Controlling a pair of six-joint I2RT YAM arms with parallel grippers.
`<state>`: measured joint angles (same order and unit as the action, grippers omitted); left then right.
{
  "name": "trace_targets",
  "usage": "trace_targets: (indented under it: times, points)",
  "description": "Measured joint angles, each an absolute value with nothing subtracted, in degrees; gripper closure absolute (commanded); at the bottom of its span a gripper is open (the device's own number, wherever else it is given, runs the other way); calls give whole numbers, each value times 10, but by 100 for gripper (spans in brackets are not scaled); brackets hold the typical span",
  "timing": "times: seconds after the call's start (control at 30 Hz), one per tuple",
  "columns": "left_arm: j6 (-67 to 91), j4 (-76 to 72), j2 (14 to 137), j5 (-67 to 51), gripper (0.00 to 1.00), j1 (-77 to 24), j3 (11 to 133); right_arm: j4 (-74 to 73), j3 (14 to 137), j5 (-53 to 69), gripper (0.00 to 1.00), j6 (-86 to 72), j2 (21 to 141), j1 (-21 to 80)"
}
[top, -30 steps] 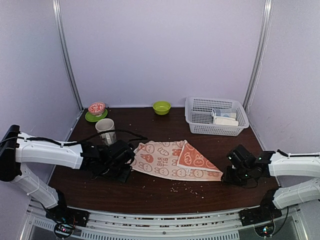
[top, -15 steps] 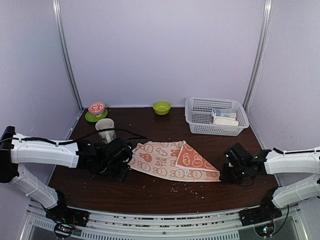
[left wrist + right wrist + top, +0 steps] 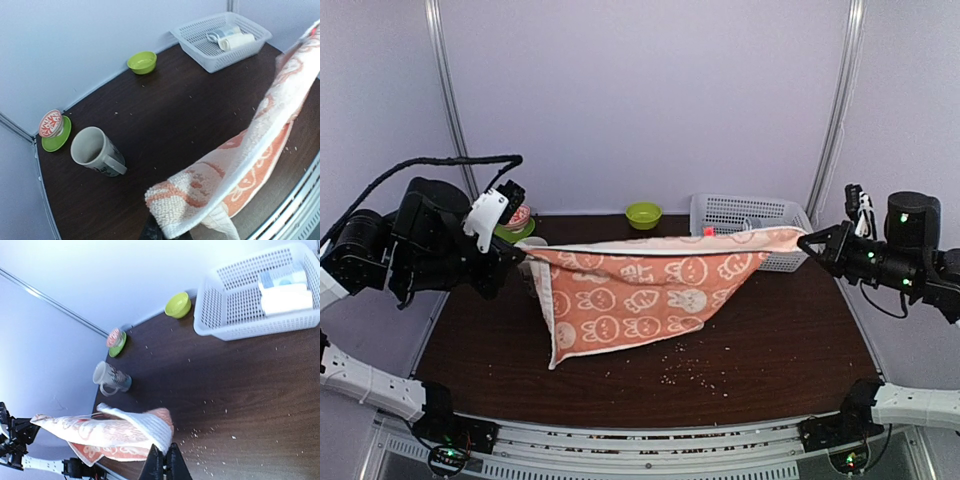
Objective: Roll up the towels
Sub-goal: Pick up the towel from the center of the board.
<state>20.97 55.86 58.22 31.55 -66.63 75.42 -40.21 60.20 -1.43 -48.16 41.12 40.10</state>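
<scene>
The dark tabletop (image 3: 770,350) fills the scene. Over its middle the orange towel (image 3: 640,290) hangs in the air, stretched between both arms. The left fingers (image 3: 515,255) are closed on its top corner at 9 o'clock, and the right fingers (image 3: 815,240) are closed on the other top corner at 3 o'clock. A white basket (image 3: 730,215) stands at 1 o'clock, a mug (image 3: 95,150) at 10 o'clock and a green bowl (image 3: 643,214) at 12 o'clock. Small crumbs (image 3: 685,375) lie toward 6 o'clock.

Dark brown table (image 3: 790,340): mug (image 3: 95,151) and green saucer (image 3: 56,142) (red bowl on it) just beyond left gripper (image 3: 523,255); white basket (image 3: 225,315) behind right gripper (image 3: 807,239); green bowl (image 3: 643,214) far between them; crumbs (image 3: 685,372) nearer.
</scene>
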Motion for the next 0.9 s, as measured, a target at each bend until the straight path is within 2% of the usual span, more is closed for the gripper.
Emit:
trace_targets:
  times: [0.2, 0.47, 0.6, 0.73, 0.83, 0.9]
  points:
    - [208, 630, 588, 288, 100, -760, 744, -458, 568, 33, 100, -489, 385, 401]
    - [215, 636, 573, 306, 100, -778, 711, -438, 518, 44, 100, -509, 313, 401]
    - [162, 596, 623, 352, 100, -758, 720, -421, 490, 47, 100, -510, 384, 396]
    - [96, 576, 685, 355, 100, -699, 807, -412, 575, 55, 100, -495, 491, 391]
    - [63, 554, 700, 340, 100, -684, 868, -394, 618, 54, 100, -482, 500, 391]
    - [53, 540, 683, 317, 100, -684, 859, -377, 611, 53, 100, -479, 477, 390]
